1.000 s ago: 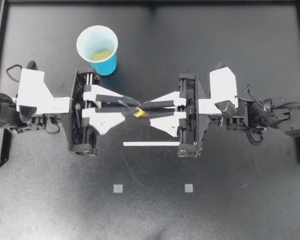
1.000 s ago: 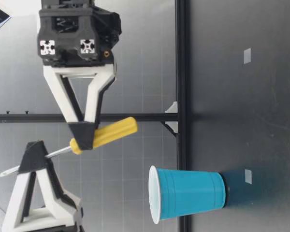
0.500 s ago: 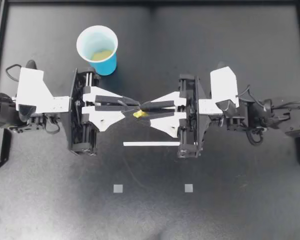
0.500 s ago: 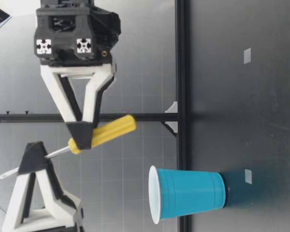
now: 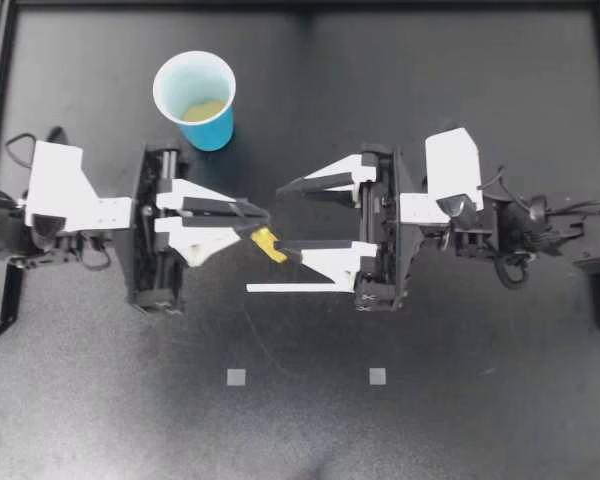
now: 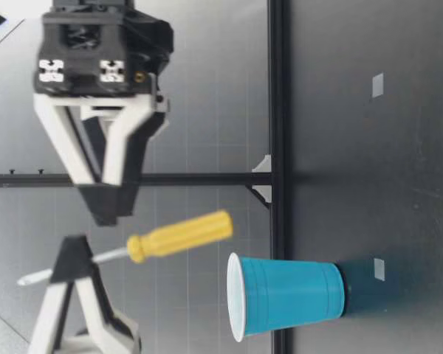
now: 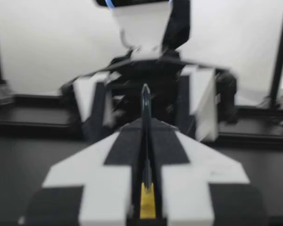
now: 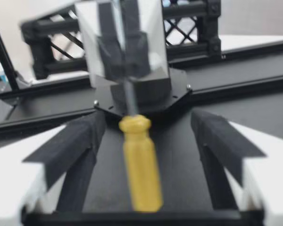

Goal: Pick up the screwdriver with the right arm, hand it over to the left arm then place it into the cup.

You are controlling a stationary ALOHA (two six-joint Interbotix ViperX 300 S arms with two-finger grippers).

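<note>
Left hand (image 5: 259, 214) clamps the yellow-handled screwdriver (image 5: 268, 243), right hand (image 5: 280, 217) spread wide: handover seems done; next, reach the blue plastic cup (image 5: 213, 128).

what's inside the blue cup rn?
Top view: only a yellowish patch on the cup floor; cannot tell what it is. Low view: the wall hides the inside. The screwdriver is not inside.

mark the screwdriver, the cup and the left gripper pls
screwdriver (image 6: 181, 236), low view, middle of the yellow handle.
cup (image 6: 288, 295), low view, blue side wall.
left gripper (image 5: 258, 218), top view, midway between its fingertips, which are shut on the screwdriver's shaft.
</note>
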